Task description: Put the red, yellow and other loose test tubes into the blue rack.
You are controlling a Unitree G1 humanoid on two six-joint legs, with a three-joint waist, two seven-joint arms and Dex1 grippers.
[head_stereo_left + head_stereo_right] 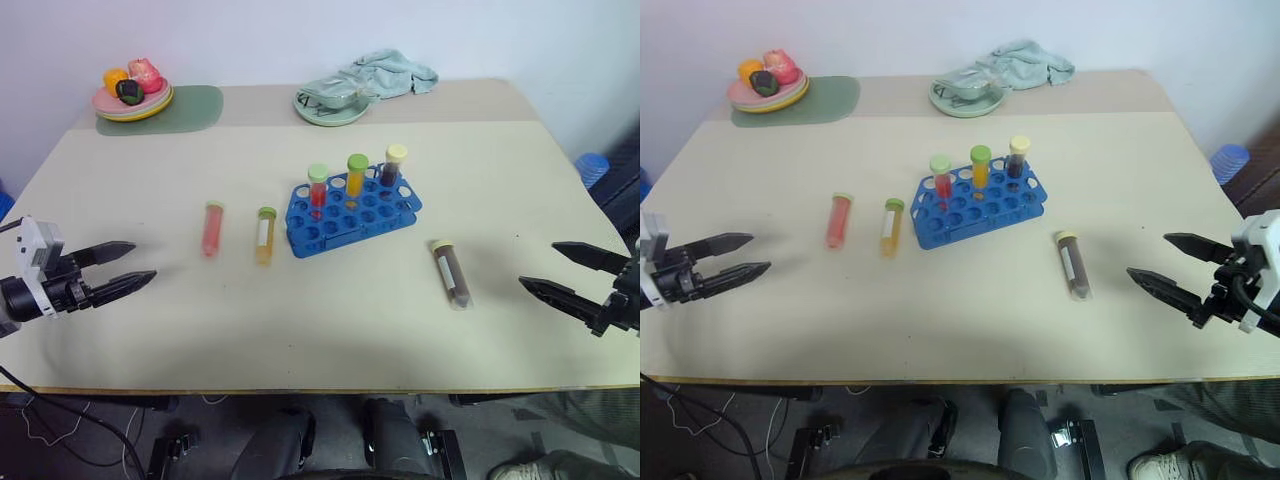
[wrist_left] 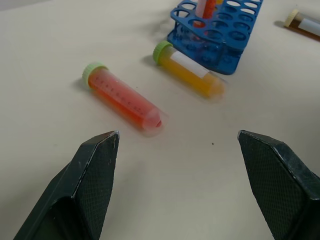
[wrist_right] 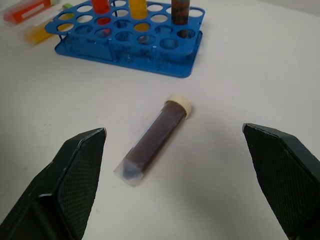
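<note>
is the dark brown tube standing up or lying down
Lying down. The dark brown tube rests flat on the table, outside the blue rack, pale cap end toward the rack.

Soft, even room light is falling from above across the pale beige rectangular tabletop point(image 1: 330, 320), leaving no hard glare. A broad, faint shadow is darkening its near edge. The bright blue plastic rack with round holes point(image 1: 355, 212) is casting a small shadow beside itself. In the left wrist view, the clear plastic tube of red-pink liquid point(image 2: 122, 98) is looking slightly soft, while the two black textured fingers point(image 2: 85, 192) nearest the lens are showing sharply.
</note>
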